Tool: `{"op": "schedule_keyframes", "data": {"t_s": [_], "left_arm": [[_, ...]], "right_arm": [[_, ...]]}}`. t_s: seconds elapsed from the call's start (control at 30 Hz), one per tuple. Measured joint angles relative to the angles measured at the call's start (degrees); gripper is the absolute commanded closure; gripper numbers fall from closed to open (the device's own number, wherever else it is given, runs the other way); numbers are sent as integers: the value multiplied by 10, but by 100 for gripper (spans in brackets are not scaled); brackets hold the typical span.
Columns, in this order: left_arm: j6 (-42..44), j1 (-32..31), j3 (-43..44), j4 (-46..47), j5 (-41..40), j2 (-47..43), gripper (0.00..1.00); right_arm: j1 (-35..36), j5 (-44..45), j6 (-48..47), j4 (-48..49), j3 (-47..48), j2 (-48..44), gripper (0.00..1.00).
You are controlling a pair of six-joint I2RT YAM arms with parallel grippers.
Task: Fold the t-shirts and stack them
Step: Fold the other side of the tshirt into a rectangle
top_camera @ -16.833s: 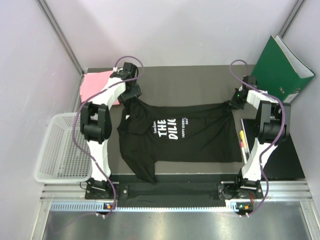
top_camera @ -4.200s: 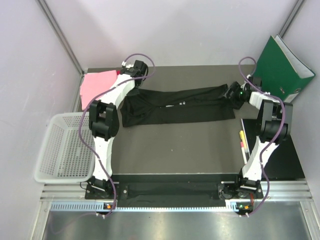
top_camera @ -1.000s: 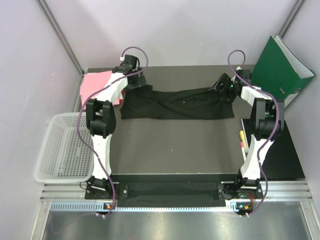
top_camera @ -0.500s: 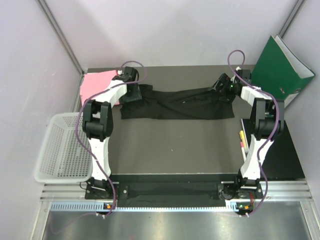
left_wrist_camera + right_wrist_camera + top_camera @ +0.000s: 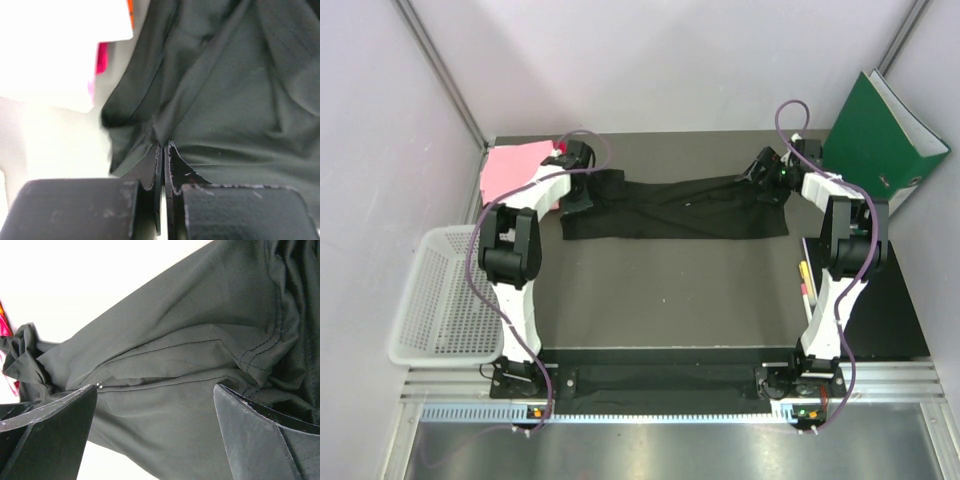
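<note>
The black shirt is a limp, light strip along the far side of the table, left gripper pinched shut on its end fold, right gripper wide open and empty over the other end, so I'd grab corners.

A black cloth t-shirt lies folded into a long, narrow band across the far part of the table, running left to right, its lettering hidden. Its surface is creased, and the left end is gathered into ridges and bunched folds. Just beside that end, at the far left corner, a light pink cloth t-shirt lies flat. A sliver of darker pink-red cloth shows at its edge, too little to tell its shape.
</note>
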Motion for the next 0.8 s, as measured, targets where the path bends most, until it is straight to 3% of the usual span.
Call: {"op": "schedule_keyframes", "data": {"t_s": [0.3,0.5,0.6,0.67,0.8], "left_arm": [[-8,0,-14,-48,-16,-91,100],[-20,-1,-67,-73,-11,-98,100],[-27,-1,-77,-101,-11,-92,51],[-25,-2,-77,-113,-14,-89,23],[-31,-8,-77,-126,-33,-90,11]], "right_arm": [[0,-3,-1,1,0,2,0],[0,-4,-4,1,-4,5,0],[0,-5,-8,0,-4,5,0],[0,-4,-14,-1,-4,5,0],[0,-4,-28,-3,-4,5,0]]}}
